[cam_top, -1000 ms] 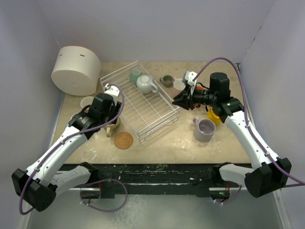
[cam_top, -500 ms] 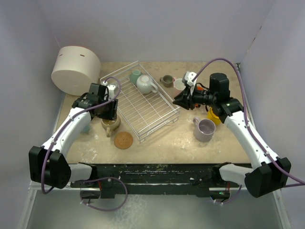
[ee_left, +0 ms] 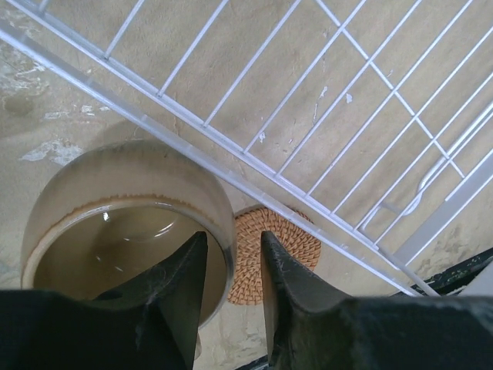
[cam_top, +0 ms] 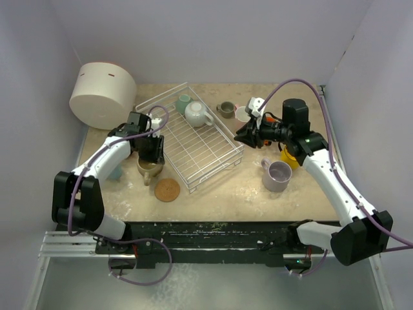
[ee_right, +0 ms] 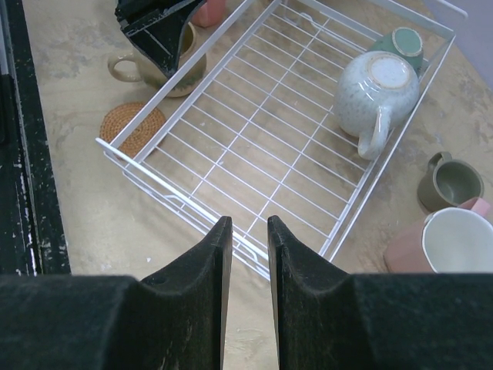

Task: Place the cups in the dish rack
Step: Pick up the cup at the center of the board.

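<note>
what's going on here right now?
Left end effector straddles the rim of the beige mug beside the dish rack; firm grip unclear. Right end effector hovers empty at the rack's edge. White mug and teal mug are in; others sit outside.
</note>
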`<state>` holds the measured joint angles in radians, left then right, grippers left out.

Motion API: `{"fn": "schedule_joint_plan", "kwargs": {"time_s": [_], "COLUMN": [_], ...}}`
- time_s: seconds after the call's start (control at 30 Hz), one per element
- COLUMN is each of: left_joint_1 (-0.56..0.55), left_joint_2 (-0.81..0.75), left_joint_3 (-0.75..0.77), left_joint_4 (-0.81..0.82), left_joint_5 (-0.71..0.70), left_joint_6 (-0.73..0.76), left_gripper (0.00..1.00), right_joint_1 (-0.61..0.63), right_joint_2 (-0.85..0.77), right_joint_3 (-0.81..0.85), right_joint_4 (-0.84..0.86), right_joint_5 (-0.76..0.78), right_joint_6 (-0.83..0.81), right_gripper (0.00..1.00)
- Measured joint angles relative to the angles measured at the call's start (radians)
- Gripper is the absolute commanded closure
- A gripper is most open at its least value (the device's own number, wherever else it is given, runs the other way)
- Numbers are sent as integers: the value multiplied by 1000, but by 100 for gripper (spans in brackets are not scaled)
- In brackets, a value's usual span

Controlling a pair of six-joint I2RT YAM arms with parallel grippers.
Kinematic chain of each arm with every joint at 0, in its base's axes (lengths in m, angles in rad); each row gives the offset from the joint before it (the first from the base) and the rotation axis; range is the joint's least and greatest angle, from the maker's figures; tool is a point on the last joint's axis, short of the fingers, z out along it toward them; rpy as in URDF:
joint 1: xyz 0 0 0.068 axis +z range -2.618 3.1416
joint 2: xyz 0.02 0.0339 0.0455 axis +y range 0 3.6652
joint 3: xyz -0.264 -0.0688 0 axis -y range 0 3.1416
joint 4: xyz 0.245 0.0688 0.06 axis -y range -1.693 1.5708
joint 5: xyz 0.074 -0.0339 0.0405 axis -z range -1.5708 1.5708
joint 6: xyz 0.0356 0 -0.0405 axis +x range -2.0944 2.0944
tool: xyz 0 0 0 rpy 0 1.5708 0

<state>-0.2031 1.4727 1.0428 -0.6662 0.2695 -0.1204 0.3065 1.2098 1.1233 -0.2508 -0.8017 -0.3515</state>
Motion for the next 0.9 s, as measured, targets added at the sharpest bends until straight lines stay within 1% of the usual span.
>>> {"fn": "schedule_joint_plan", "kwargs": {"time_s": [0.17, 0.3, 0.4, 0.53, 0.77, 0.9], "left_joint_1": [0, 0, 0, 1, 1, 1], "left_joint_2": [23, 33, 44, 45, 30, -18], "left_joint_3": [-15, -24, -29, -36, -50, -67], "left_joint_4": [8, 20, 22, 24, 29, 13], "left_joint_5": [0, 6, 12, 18, 13, -8], "left_joint_6": [0, -1, -1, -6, -14, -21], "left_gripper": [65, 73, 81, 100, 100, 100], "right_joint_1": [0, 0, 0, 0, 0, 0], "right_joint_2": [8, 14, 15, 15, 15, 15], "right_joint_3": [0, 0, 0, 0, 0, 0], "right_joint_4": [0, -1, -1, -1, -1, -1], "right_joint_5": [0, 1, 1, 0, -1, -2], "right_joint_6": [-7, -9, -10, -12, -12, -13], "right_gripper": [72, 72, 72, 72, 72, 72]}}
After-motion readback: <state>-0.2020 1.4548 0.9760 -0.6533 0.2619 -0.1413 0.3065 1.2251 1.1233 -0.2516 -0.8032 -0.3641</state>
